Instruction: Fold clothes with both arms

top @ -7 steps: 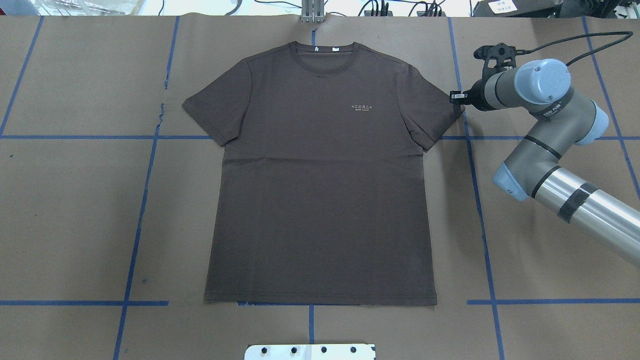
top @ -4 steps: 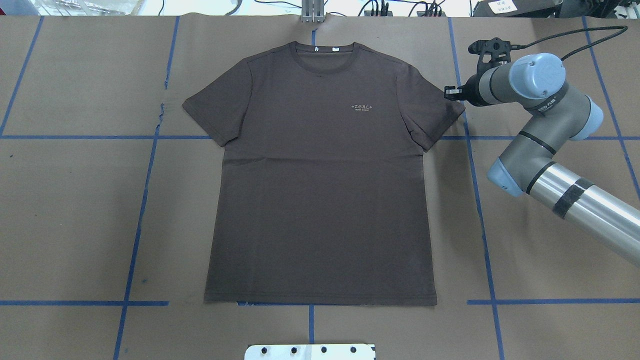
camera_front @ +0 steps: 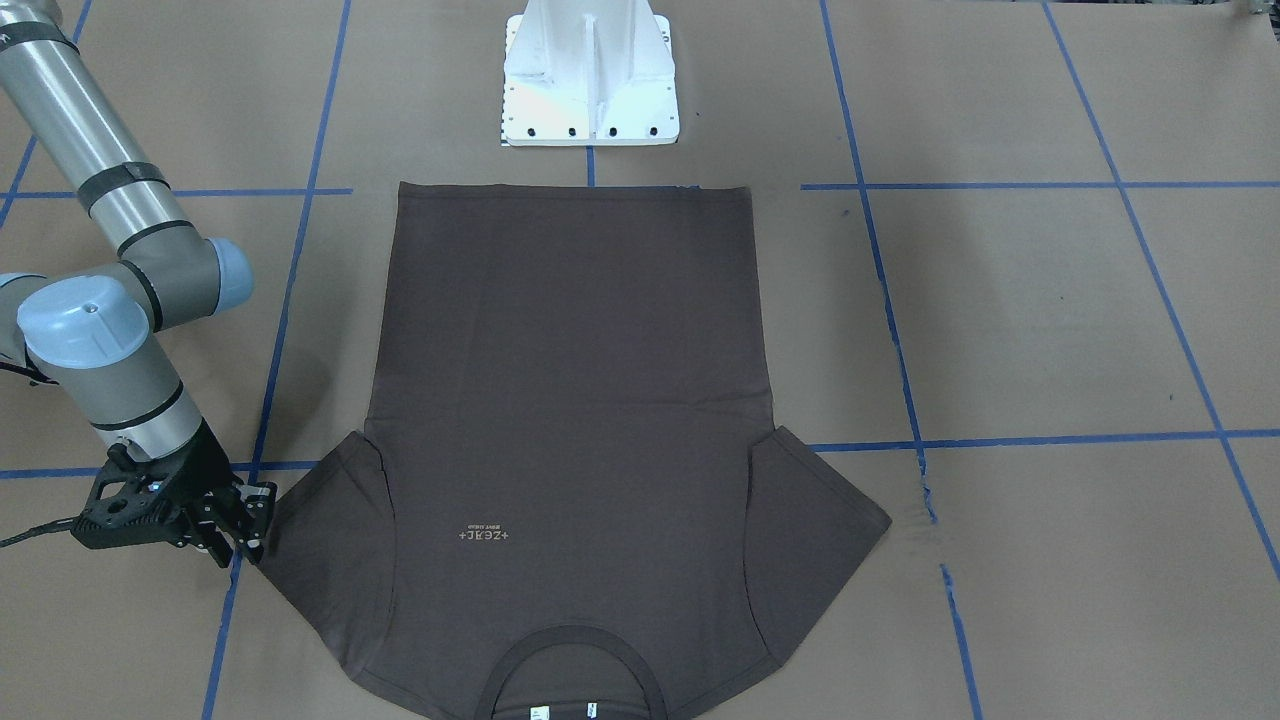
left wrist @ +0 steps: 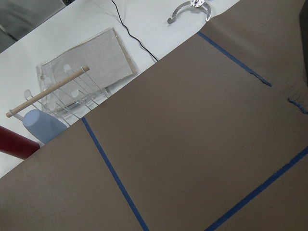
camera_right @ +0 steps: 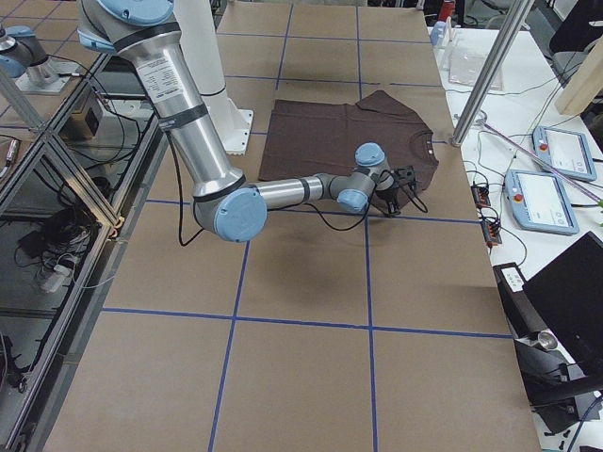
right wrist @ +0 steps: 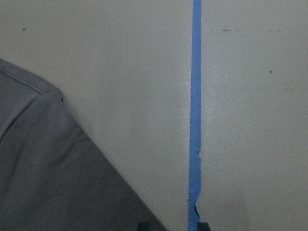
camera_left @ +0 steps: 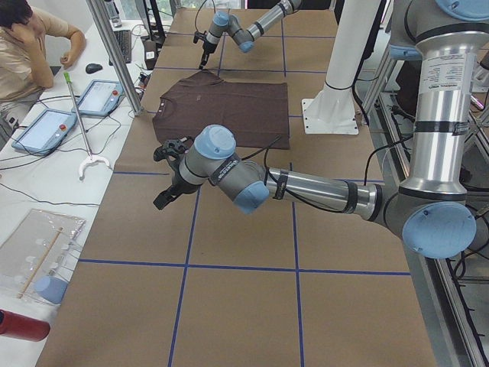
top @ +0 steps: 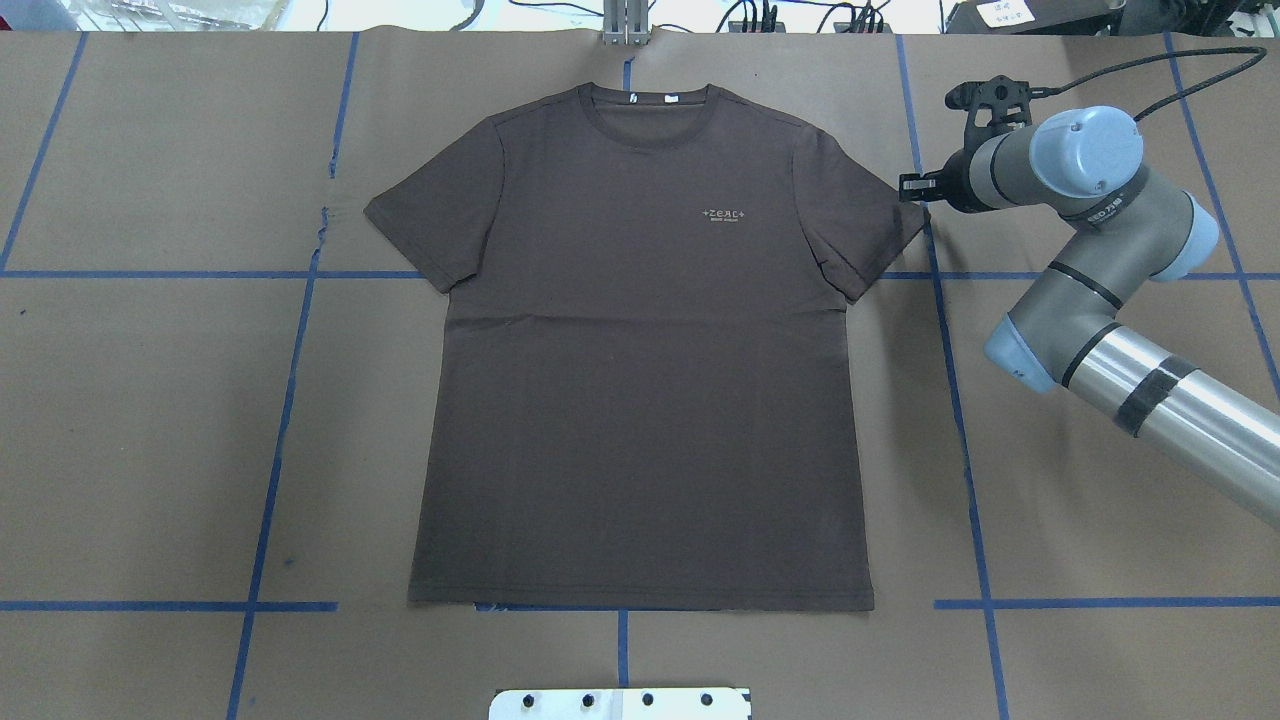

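Note:
A dark brown T-shirt [top: 640, 380] lies flat and face up on the brown paper, collar at the far edge, pale chest logo [top: 726, 215] showing. It also shows in the front view [camera_front: 570, 380]. My right gripper [top: 910, 187] hangs low just outside the right sleeve's outer corner, also seen in the front view [camera_front: 245, 525]. The right wrist view shows the sleeve [right wrist: 48, 168] at lower left and two fingertips [right wrist: 143, 225] apart, open and empty. My left gripper [camera_left: 164, 197] shows only in the exterior left view, above bare paper short of the shirt; I cannot tell if it is open.
The white pedestal base [camera_front: 590, 80] stands at the near edge behind the shirt's hem. Blue tape lines [top: 960, 400] cross the paper. A metal post [top: 625, 25] stands beyond the collar. An operator [camera_left: 30, 46], tablets and a clear rack [left wrist: 72, 72] are off the table's far side.
My right gripper shifted slightly toward the far edge and the sleeve, then drifted a little back to the right. The shirt has not moved.

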Controlling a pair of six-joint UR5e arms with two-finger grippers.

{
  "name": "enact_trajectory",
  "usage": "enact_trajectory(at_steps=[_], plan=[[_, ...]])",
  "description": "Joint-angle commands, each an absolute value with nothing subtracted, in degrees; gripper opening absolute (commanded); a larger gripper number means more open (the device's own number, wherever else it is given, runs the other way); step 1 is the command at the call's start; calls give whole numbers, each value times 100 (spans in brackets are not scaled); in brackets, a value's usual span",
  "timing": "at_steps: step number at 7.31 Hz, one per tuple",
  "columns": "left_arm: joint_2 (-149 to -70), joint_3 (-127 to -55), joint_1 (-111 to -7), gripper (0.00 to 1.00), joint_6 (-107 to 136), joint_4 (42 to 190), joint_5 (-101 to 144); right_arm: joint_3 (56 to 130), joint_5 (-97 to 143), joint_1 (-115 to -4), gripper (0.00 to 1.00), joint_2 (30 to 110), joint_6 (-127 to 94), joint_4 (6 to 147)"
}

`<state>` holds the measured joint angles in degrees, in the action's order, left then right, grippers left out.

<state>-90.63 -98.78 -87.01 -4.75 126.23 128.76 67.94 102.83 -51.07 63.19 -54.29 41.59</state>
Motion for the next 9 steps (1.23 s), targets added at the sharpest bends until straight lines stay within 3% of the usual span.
enact_trajectory(at_steps=[1, 4, 6, 9], plan=[[-9062, -9896, -8701, 100, -475, 12630, 12876, 6689, 10292, -5098, 59, 6311, -5432, 4149], [-9053, -9896, -8701, 100, -475, 12630, 12876, 6627, 10292, -5089, 55, 6311, -5449, 4140], [-9053, -9896, -8701, 100, -475, 12630, 12876, 6636, 10292, -5080, 46, 6293, -5545, 4140], [-9053, -9879, -8701, 100, -475, 12630, 12876, 6653, 10292, -5036, 44, 6311, -5563, 4113]])
